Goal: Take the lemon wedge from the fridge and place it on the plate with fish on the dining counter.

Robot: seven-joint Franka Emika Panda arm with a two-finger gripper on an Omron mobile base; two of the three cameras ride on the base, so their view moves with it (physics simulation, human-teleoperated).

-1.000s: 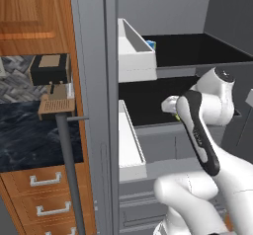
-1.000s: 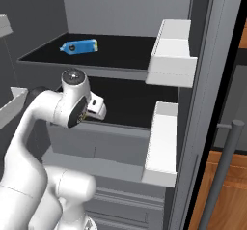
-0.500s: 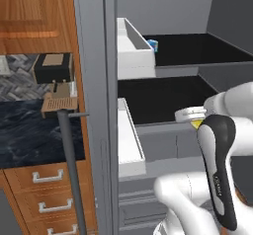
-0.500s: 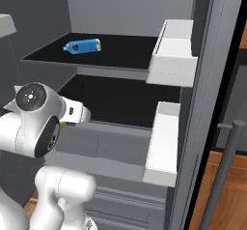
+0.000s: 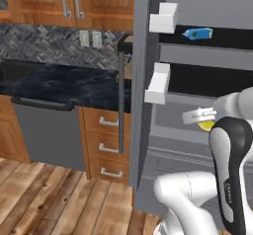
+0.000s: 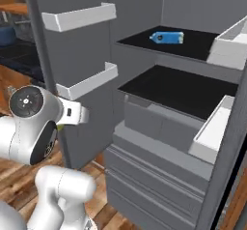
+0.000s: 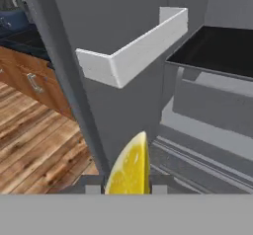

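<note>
While the fridge (image 6: pixel 159 127) stands open with both doors swung wide, the gripper (image 7: pixel 127 182) sits outside it, level with the drawers below the lower shelf, and its jaws are partly closed on the lemon wedge (image 7: pixel 129 167). In the hand view the wedge stands upright between the two dark tips, rind to one side and point upward, so it looks pinched across its flat faces. That narrow grip suits such a thin slice. In the left base view a patch of yellow (image 5: pixel 206 126) shows just under the white hand, in front of the drawer fronts.

Behind the wedge, the hand view looks past the left door and its white bin (image 7: pixel 133 46) toward the wooden floor (image 7: pixel 39 140) and the kitchen drawers (image 5: pixel 111 145). A blue carton (image 6: pixel 167 37) lies on the upper shelf, well apart from the hand.

Picking from the fridge appears done. What remains is carrying the slice to the plate with fish, which will likely need the base to drive away from here. The main risk is the slice slipping on the way.
</note>
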